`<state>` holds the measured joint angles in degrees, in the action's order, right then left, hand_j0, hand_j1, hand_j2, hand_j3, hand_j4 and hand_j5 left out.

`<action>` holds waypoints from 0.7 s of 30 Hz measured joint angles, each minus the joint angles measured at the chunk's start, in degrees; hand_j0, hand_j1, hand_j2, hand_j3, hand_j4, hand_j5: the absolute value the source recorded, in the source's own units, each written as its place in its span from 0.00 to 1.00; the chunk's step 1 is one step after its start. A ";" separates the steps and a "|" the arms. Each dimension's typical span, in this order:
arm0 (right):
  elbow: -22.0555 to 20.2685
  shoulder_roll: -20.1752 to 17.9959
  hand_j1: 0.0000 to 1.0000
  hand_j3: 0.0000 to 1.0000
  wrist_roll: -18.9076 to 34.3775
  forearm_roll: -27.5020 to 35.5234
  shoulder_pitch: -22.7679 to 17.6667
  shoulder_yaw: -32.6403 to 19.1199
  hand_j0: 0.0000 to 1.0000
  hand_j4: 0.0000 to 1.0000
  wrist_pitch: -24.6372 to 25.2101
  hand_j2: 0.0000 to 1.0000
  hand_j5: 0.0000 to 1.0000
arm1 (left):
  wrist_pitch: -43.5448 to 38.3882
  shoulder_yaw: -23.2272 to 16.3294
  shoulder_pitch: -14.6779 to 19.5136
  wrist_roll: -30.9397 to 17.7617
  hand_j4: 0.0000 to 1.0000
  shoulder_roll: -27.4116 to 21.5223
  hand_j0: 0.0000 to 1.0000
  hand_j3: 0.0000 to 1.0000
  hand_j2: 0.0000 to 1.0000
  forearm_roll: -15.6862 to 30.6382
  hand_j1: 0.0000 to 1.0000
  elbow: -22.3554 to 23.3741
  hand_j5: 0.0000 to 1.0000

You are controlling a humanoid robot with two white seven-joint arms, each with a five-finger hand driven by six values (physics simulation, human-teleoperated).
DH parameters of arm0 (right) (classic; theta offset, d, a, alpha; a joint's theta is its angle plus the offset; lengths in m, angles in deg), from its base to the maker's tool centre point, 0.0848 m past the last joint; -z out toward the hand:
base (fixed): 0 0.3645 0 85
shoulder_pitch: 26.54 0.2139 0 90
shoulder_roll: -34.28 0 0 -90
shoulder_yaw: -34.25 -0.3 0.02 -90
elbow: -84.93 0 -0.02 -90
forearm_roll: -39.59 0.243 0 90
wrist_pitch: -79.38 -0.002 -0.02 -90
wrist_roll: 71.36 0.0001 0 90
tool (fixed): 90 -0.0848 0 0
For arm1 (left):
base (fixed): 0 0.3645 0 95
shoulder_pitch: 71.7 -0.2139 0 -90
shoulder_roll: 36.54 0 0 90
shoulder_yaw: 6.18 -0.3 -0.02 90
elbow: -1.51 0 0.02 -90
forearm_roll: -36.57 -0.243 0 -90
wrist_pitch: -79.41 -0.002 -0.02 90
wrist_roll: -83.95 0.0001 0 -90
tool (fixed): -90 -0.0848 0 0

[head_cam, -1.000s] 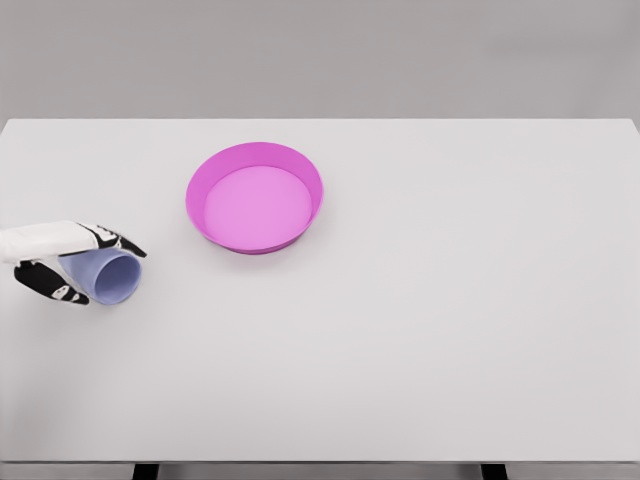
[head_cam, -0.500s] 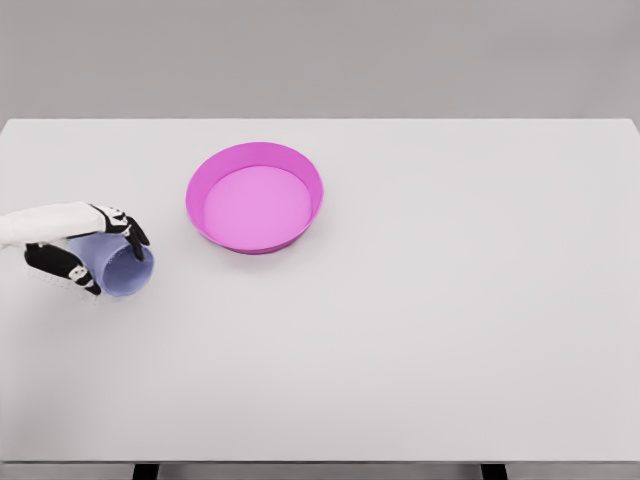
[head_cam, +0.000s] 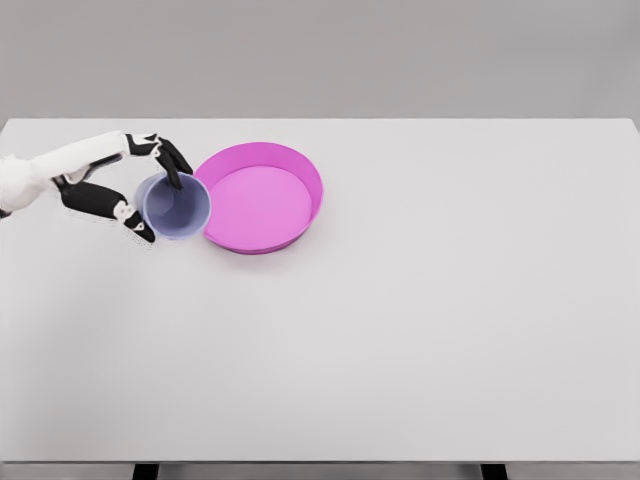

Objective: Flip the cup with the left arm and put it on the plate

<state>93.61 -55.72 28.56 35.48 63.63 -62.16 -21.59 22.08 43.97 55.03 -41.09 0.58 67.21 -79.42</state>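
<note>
The cup is light blue, and its open mouth faces up toward the camera, so you can see down inside it. It is just to the left of the plate, and its rim overlaps the plate's left edge in the picture. You cannot tell if the two touch. The left hand holds the cup. Its black fingers curl around the cup's sides, some at the top and some at the bottom. The white arm comes in from the left edge. The plate is pink and round with a raised rim. It sits on the white table.
</note>
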 measured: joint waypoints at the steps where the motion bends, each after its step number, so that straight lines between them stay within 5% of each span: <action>1: 0.00 0.00 1.00 1.00 0.00 0.00 0.00 0.00 1.00 1.00 0.00 1.00 1.00 | -1.85 -0.01 0.44 -0.01 0.43 0.77 0.43 0.43 0.43 0.79 0.43 0.02 0.43; 12: -0.01 0.00 1.00 1.00 0.00 0.00 0.00 0.00 1.00 1.00 0.01 1.00 1.00 | -19.68 -0.34 5.62 0.01 0.40 6.57 0.40 0.40 0.40 10.50 0.40 0.76 0.40; 21: -0.01 0.00 1.00 1.00 0.00 0.00 0.00 0.00 1.00 1.00 0.01 1.00 1.00 | -23.43 -0.12 7.82 0.01 0.35 17.99 0.35 0.35 0.35 13.32 0.35 7.11 0.35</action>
<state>93.60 -55.72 28.56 35.48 63.63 -62.16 -21.59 -1.35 43.85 62.86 -41.08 18.57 80.53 -72.31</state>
